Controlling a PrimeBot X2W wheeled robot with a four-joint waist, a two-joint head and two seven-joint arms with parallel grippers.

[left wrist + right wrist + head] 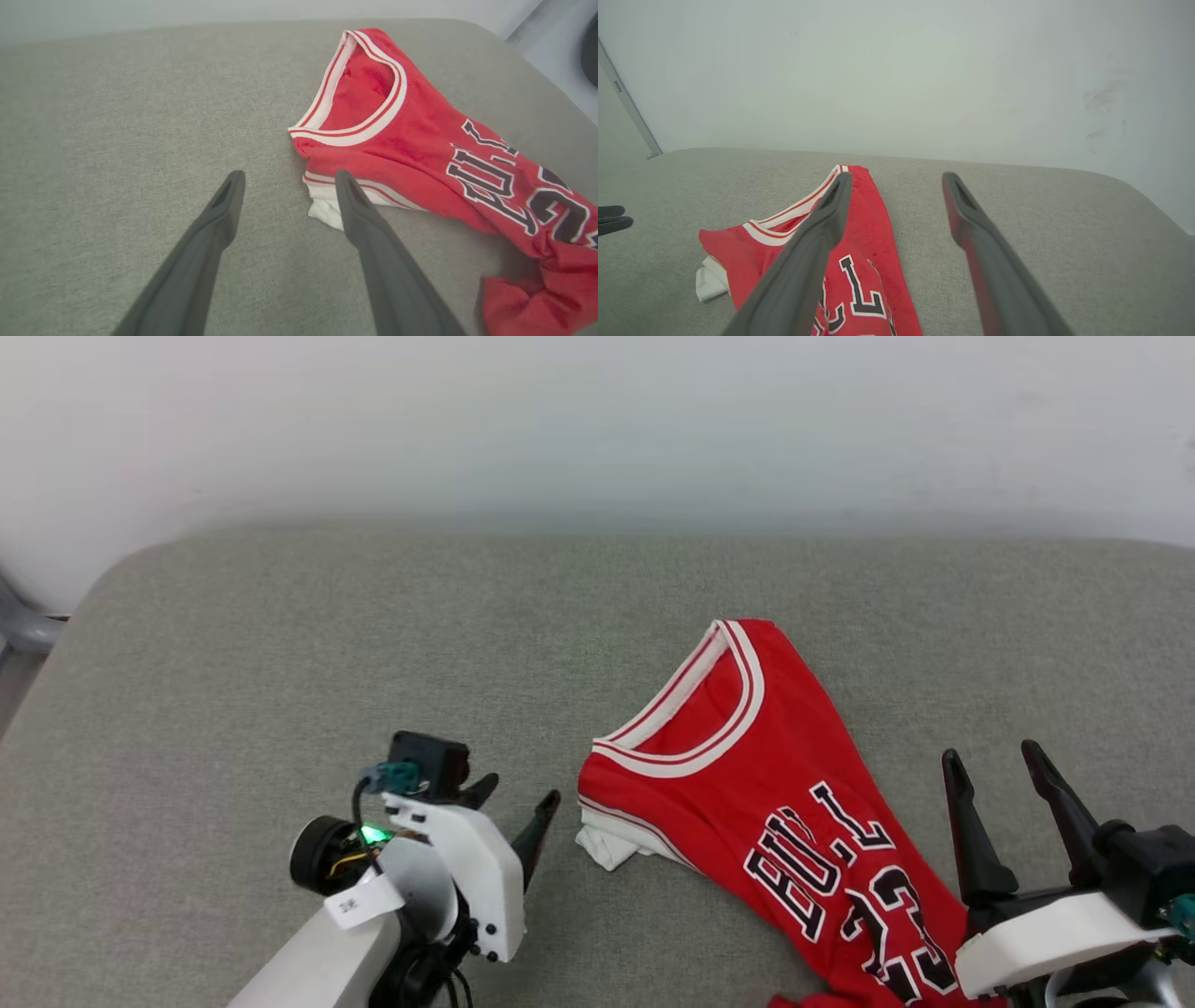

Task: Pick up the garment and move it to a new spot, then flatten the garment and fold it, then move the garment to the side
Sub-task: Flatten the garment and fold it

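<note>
We see garment (747, 775) crumpled on grey cushion (280, 644), right of centre, near edge. Both jaws apart, empty: left gripper (521, 788) beside white sleeve (607, 845), right gripper (991, 752) at garment's right. We fear pinch catching one layer only, cloth lifting twisted.

The jersey (747, 775) was red cloth with a slightly fuzzy, matt knit. The pad (280, 644) was grey, coarse-woven matt fabric. The left gripper (521, 791) and right gripper (990, 753) had dark matt fingers (373, 242) and smooth white plastic shells (476, 868).
</note>
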